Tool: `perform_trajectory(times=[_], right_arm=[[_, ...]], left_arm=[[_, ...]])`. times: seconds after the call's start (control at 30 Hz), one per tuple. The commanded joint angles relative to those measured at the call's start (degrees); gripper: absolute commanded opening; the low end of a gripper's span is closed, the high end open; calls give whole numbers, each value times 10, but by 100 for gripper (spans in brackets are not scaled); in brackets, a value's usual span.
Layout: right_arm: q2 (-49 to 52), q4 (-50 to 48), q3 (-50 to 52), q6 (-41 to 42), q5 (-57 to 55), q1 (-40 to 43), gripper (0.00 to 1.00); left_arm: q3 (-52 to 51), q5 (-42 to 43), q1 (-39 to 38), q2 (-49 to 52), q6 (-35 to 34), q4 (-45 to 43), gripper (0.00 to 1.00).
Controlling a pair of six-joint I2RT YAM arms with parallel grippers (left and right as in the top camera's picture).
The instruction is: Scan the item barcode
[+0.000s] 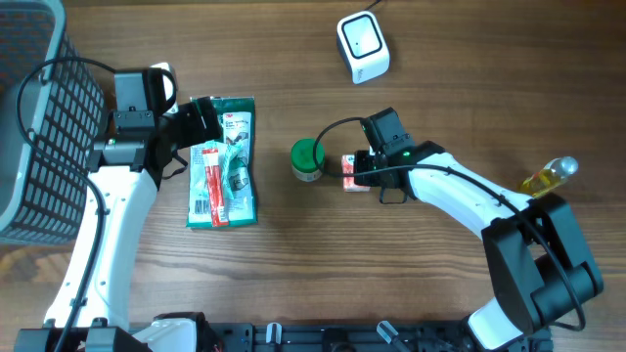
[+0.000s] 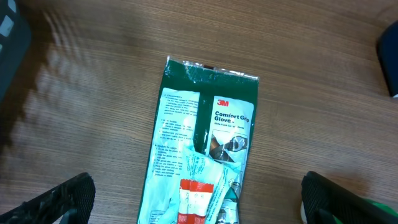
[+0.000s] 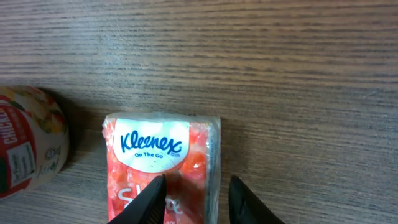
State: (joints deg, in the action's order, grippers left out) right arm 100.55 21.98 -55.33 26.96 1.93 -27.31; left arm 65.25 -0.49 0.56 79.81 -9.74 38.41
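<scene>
Straddling only the three-o'clock edge of the Kleenex pack [image 3: 161, 168], the right claw [image 3: 197, 190], grasp impossible to tell, could let it twist free on lifting; the left claw [image 2: 202, 199] hangs released over the glove packet [image 2: 205, 143].

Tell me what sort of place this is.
Probably a test bench mocked up as a shop checkout: a white barcode scanner sits on the wooden table, a plastic basket stands at one edge, and packaged goods such as a Kleenex pack and a glove pack lie out.
</scene>
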Motion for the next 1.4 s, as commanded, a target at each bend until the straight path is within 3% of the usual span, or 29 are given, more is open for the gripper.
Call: perform_trajectory(times=[0.0, 0.17, 0.37, 0.67, 0.8, 1.13, 1.23, 1.37], right_arm=[[-28, -1, -18, -2, 7, 3, 37], [-43, 7, -18, -17, 7, 3, 56], [-43, 28, -13, -17, 7, 3, 46], [-16, 24, 0, -15, -1, 3, 45], [4, 25, 0, -14, -28, 3, 35], [24, 21, 5, -13, -18, 3, 32], [24, 25, 5, -13, -18, 3, 33], [24, 25, 5, -12, -19, 3, 47]], left_arm=[[6, 5, 3, -6, 3, -2, 100], [6, 5, 3, -6, 3, -2, 100], [6, 5, 3, -6, 3, -2, 100], [6, 5, 3, -6, 3, -2, 100], [6, 5, 3, -6, 3, -2, 100], [6, 5, 3, -6, 3, -2, 100], [6, 5, 3, -6, 3, -2, 100], [6, 5, 3, -6, 3, -2, 100]])
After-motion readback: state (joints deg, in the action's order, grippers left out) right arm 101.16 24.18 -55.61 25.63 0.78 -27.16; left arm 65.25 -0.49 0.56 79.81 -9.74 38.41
